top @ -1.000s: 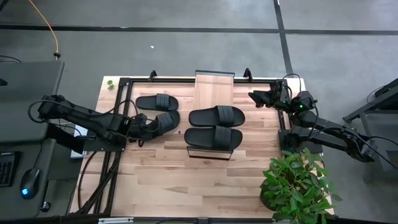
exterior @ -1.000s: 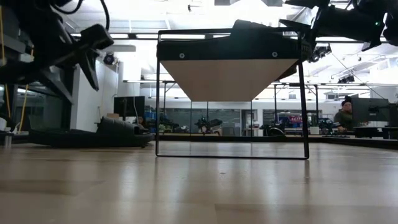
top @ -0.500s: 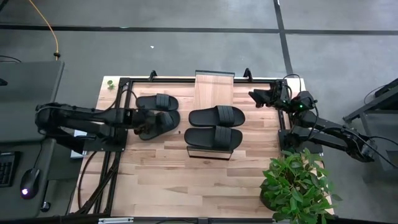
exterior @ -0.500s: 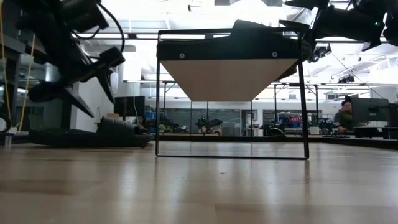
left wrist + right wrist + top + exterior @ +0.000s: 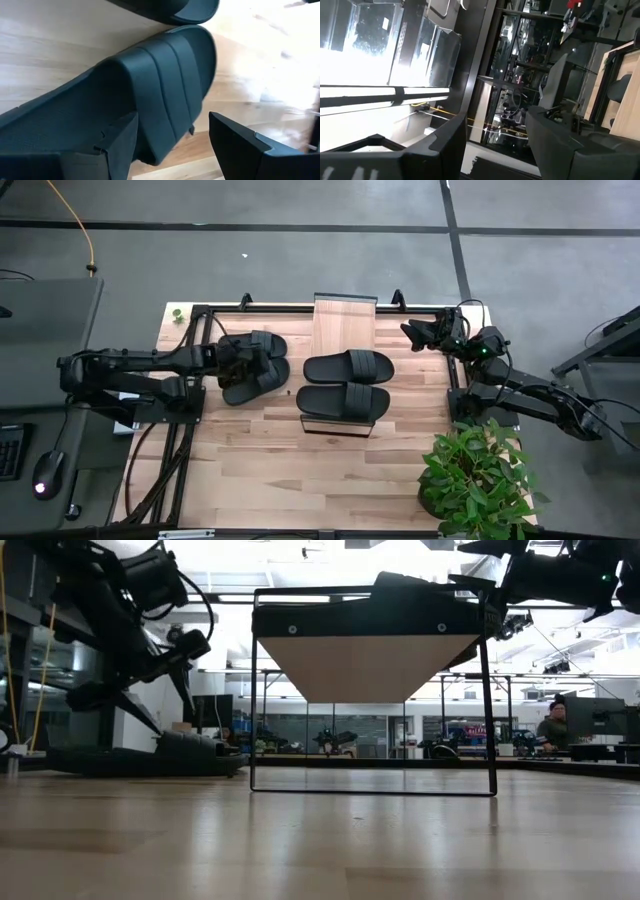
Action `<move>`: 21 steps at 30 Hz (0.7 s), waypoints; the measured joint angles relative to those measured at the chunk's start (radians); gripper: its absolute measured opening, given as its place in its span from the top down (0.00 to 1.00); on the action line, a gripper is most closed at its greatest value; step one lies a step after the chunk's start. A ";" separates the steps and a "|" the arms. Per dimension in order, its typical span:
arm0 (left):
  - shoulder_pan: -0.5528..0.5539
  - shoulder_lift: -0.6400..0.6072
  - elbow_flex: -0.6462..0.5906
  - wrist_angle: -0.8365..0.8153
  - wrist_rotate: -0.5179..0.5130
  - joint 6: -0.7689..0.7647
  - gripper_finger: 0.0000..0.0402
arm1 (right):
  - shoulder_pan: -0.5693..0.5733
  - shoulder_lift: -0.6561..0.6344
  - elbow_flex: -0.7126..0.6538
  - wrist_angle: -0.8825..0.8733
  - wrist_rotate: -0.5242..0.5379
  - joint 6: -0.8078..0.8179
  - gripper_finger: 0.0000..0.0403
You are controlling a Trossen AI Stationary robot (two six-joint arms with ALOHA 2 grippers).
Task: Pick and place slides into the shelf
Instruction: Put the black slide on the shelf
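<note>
Left of the shelf (image 5: 345, 330), the left gripper (image 5: 172, 135) hangs spread over a loose slide (image 5: 165, 90) on the table (image 5: 300, 460); its ribbed strap, probably soft and light, offers the hold. Right gripper (image 5: 412, 334) waits, spread.

We are looking at a robotics lab or workshop. The wooden table (image 5: 260, 450) stands on a grey concrete floor (image 5: 300, 260) crossed by dark lines, with two dark arms mounted at its sides. On the left we see a desk with a keyboard (image 5: 8, 448) and a mouse (image 5: 46, 475). Across the table, the room behind shows glass partitions (image 5: 380, 730), ceiling lights and a person (image 5: 552, 727) seated at a monitor (image 5: 593, 718) on the far right.
</note>
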 joint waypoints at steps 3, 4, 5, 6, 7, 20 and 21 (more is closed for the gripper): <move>0.000 0.024 0.000 0.001 0.002 0.007 0.43 | 0.000 0.000 0.000 0.006 0.000 0.004 0.52; 0.000 0.034 0.000 0.000 0.002 0.007 0.43 | 0.000 0.000 0.000 0.005 0.000 0.004 0.52; 0.000 0.042 0.000 -0.001 0.009 0.008 0.43 | 0.000 0.000 0.000 0.005 -0.001 0.004 0.52; 0.000 0.049 0.000 0.000 0.020 0.009 0.43 | 0.000 0.000 0.000 0.006 -0.001 0.004 0.52; 0.000 0.057 0.000 0.000 0.032 0.010 0.43 | 0.000 0.000 0.000 0.006 -0.001 0.004 0.52; -0.001 0.073 0.000 0.076 -0.027 -0.010 0.43 | 0.000 0.000 0.000 0.005 -0.001 0.017 0.52; -0.001 0.081 0.000 0.082 -0.031 -0.015 0.43 | 0.000 0.000 0.000 0.005 -0.001 0.024 0.52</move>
